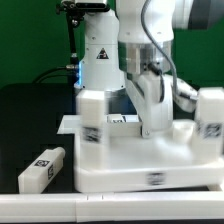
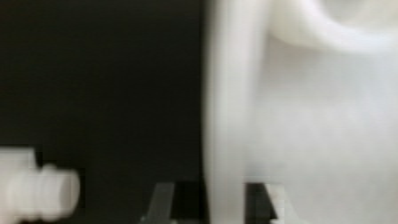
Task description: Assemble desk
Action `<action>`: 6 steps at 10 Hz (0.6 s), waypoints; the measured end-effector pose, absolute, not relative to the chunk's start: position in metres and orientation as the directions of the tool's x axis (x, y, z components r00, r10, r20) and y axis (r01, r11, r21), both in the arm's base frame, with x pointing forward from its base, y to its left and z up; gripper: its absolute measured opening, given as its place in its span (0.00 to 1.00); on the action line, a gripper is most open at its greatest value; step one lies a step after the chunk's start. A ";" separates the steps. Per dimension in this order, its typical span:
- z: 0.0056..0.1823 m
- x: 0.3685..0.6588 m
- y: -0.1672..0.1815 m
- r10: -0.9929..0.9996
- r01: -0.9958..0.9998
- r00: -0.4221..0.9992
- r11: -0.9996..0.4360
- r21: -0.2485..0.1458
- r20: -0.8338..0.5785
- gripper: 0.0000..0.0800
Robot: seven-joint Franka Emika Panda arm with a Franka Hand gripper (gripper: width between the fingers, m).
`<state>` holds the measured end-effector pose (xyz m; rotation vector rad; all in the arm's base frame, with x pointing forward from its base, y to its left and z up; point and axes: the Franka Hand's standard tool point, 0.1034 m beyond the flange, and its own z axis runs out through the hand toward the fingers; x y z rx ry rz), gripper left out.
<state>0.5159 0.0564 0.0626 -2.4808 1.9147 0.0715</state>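
The white desk tabletop is held up off the black table with two tagged legs standing up from it, one at the exterior view's left and one at its right. My gripper reaches down onto the tabletop's far side between them. In the wrist view its two dark fingers straddle a thin upright white wall of the tabletop, so the gripper is shut on it. A round socket shows on the tabletop. One loose tagged leg lies apart near the front left.
A small tagged white piece sits just behind the tabletop, beside a flat white sheet. The robot's white base rises behind. A long white bar runs along the front edge. A white peg end shows beside the fingers.
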 end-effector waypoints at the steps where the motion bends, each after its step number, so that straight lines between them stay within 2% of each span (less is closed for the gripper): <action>1: 0.059 0.514 0.055 -0.948 -0.949 0.314 -0.315 0.027 -0.042 0.07; 4: 0.060 0.516 0.051 -0.816 -0.816 0.576 -0.578 0.020 -0.053 0.07; 5: 0.075 0.534 0.039 -0.713 -0.714 0.699 -0.700 -0.007 -0.055 0.07; 6: 0.079 0.547 0.032 -0.521 -0.520 0.853 -0.853 -0.041 0.010 0.07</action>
